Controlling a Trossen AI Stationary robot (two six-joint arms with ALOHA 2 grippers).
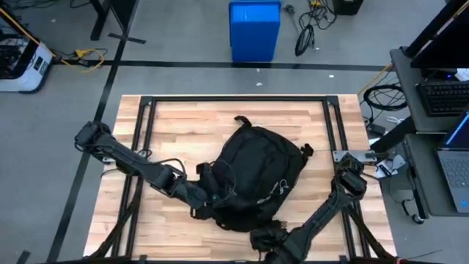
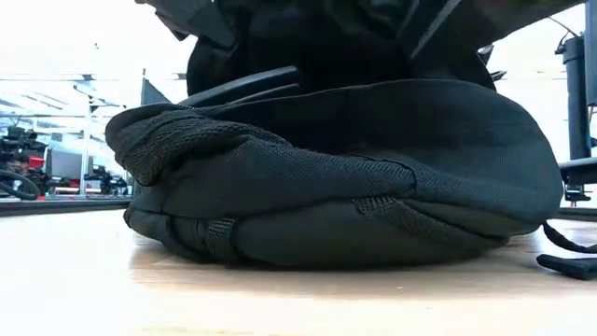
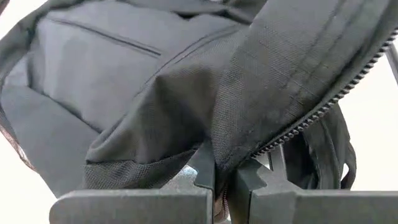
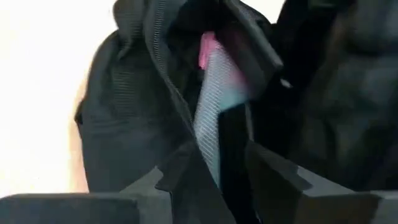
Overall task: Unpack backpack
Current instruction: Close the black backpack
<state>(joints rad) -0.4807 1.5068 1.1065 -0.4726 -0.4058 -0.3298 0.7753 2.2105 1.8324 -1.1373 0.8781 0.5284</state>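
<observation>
Worktop [image 1: 183,121]: light wood planks, fitted with a black metal frame [image 1: 234,100] along its far and side edges.
Blue bin [image 1: 254,29]: on the grey floor beyond the worktop's far edge.
Black cables [image 1: 308,29]: loose on the floor, just beside the bin.
White device [image 1: 22,62]: on the floor at far left, with yellow cable [image 1: 84,55] near it.
Side desk [image 1: 429,139]: right of the worktop, carrying a black keyboard [image 1: 445,95] and an open laptop [image 1: 458,165].
</observation>
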